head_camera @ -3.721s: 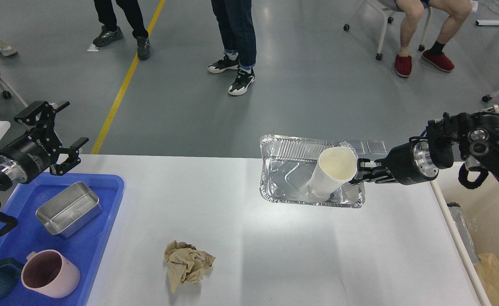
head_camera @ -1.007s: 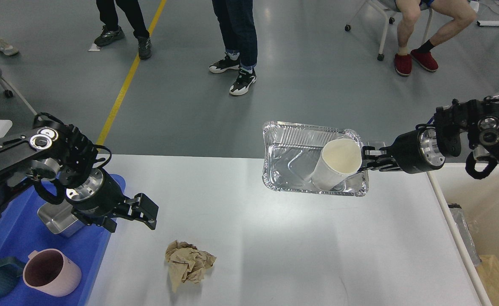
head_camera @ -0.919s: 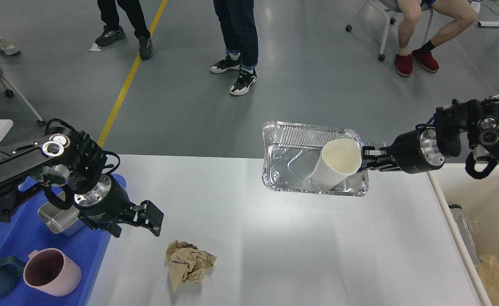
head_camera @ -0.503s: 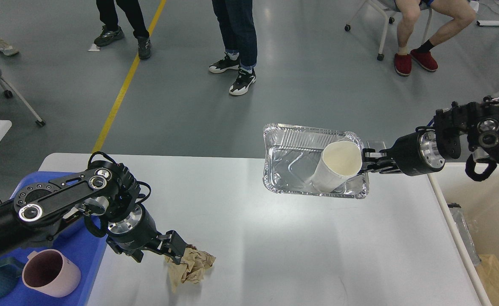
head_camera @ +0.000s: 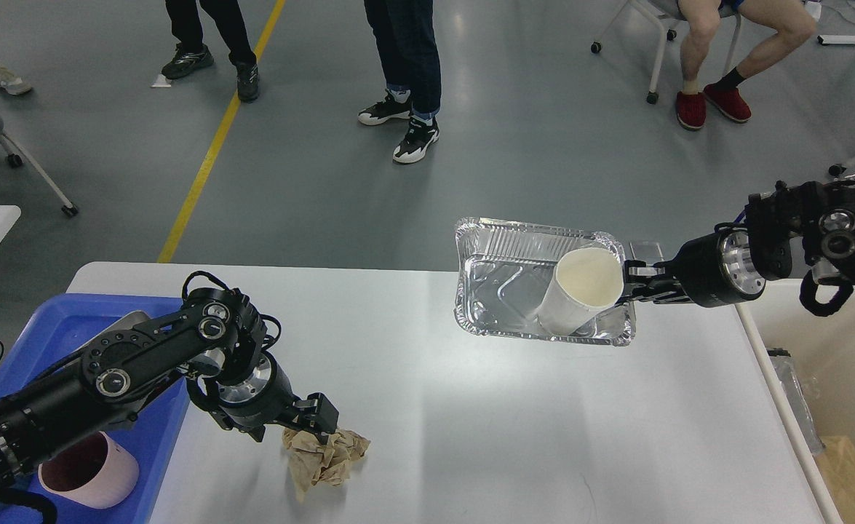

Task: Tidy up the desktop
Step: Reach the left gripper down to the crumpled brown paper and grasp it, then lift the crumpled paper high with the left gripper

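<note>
The white desktop (head_camera: 514,429) carries a crumpled brown paper ball (head_camera: 325,455) near its front left. My left gripper (head_camera: 316,423) is right at the ball's upper left edge, jaws wide open, fingertips touching the paper. My right gripper (head_camera: 634,284) is shut on the right rim of a silver foil tray (head_camera: 503,291) and holds it in the air above the desktop's far edge. A white paper cup (head_camera: 580,291) lies tilted inside the foil tray, its mouth towards me.
A blue plastic tray (head_camera: 41,335) sits at the desktop's left end with a pink mug (head_camera: 89,473); my left arm covers most of it. A cream-white bin (head_camera: 827,364) stands off the right edge. People stand and sit on the floor beyond.
My left arm swung from above the blue tray down and right until its gripper reached the paper ball. The right gripper with the foil tray shifted slightly right.
</note>
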Available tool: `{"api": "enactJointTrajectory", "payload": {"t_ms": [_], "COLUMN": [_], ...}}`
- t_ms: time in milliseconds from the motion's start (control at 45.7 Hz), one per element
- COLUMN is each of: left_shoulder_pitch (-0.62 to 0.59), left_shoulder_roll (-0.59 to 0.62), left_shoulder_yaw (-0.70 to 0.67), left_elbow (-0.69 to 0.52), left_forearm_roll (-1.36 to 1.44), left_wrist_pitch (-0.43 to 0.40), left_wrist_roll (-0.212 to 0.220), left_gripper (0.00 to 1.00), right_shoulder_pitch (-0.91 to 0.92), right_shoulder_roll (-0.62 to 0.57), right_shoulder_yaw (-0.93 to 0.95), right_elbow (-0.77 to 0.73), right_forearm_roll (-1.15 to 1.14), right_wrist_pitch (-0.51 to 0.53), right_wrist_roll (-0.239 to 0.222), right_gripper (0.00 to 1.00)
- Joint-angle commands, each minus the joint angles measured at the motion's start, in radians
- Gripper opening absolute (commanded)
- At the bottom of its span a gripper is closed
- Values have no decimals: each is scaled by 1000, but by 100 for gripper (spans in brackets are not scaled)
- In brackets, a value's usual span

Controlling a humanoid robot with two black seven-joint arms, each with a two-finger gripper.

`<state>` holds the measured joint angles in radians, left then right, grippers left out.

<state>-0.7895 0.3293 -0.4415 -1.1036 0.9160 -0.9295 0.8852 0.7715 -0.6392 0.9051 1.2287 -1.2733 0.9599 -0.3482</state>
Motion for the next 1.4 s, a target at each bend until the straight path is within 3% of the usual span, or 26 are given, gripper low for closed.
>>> {"api": "enactJointTrajectory", "payload": {"t_ms": [0,350,394,460,569,722,810,941,1073,1379], "left_shoulder_pitch": [6,50,50,50,50,53,53,47,38,52], "left_shoulder_roll": [-33,-90,-91,-90,-82,-72,-69,-56,13,134], "left_shoulder_yaw": [-13,-14,-14,-9,-3,-14,-14,-17,-71,-479], "left_elbow": [24,42,41,39,40,39,41,39,19,-59], "left_forearm_roll": [1,44,60,76,116,158,172,236,234,216], "left_wrist_pitch": [15,29,29,29,37,51,72,147,146,83], "left_wrist_roll": [-2,0,1,4,6,3,8,11,18,14], "left_gripper": [98,97,88,54,19,15,2,0,0,0], "right_shoulder_pitch": [-3,-8,-9,-18,-20,-21,-26,-29,-40,-60], "right_shoulder_roll": [-7,-13,-13,-13,-13,-13,-13,-14,-14,-13], "right_shoulder_yaw": [0,1,0,0,1,1,1,1,4,3], "right_elbow": [2,6,6,6,6,6,6,6,6,8], "right_forearm_roll": [0,0,0,0,0,0,0,0,0,0], "right_wrist_pitch": [0,0,0,0,0,0,0,0,0,0], "right_wrist_roll": [2,2,0,0,2,0,2,2,0,2], "right_gripper": [0,0,0,0,0,0,0,0,0,0]}}
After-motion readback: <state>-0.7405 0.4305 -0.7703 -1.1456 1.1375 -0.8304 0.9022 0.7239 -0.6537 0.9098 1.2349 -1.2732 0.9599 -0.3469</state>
